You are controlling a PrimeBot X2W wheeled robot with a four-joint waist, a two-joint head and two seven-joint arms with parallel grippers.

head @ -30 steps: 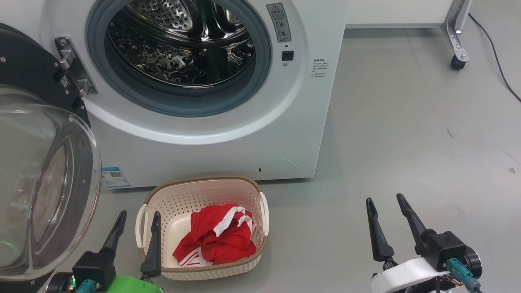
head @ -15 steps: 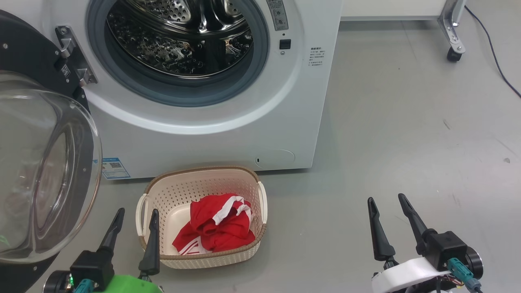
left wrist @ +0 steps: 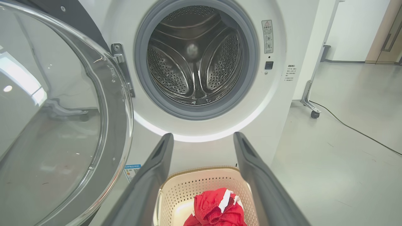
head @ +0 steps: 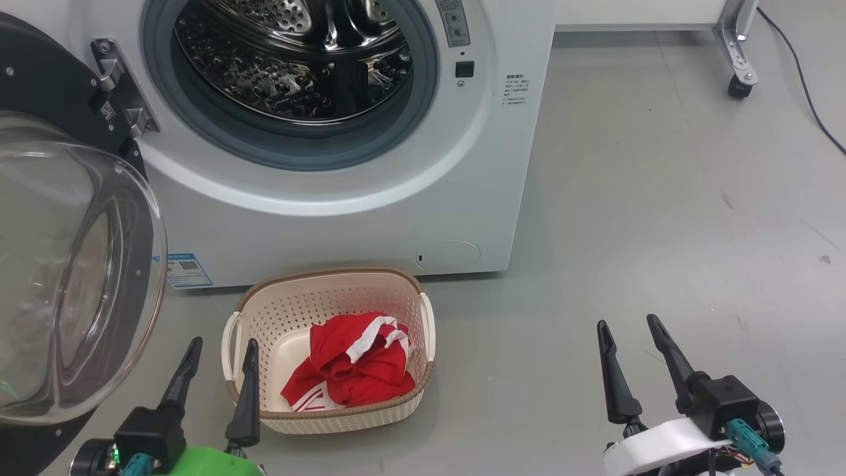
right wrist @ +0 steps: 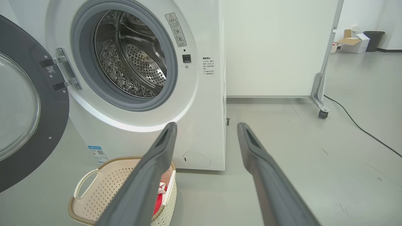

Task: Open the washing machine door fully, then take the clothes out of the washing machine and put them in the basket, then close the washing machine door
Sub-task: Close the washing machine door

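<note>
Left tool [head: 224, 342] and right tool [head: 626, 321] gape wide, empty (left near basket [head: 330, 272]).

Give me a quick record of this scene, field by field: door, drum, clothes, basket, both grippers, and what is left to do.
door: washing machine door swung wide open, at the left of the head view
drum: drum of the washing machine looks empty
clothes: red clothes lie in the basket
basket: basket stands on the floor in front of the machine
left gripper: left gripper open, empty, beside the basket's left handle
right gripper: right gripper open, empty, above bare floor
left to do: close the door
</note>
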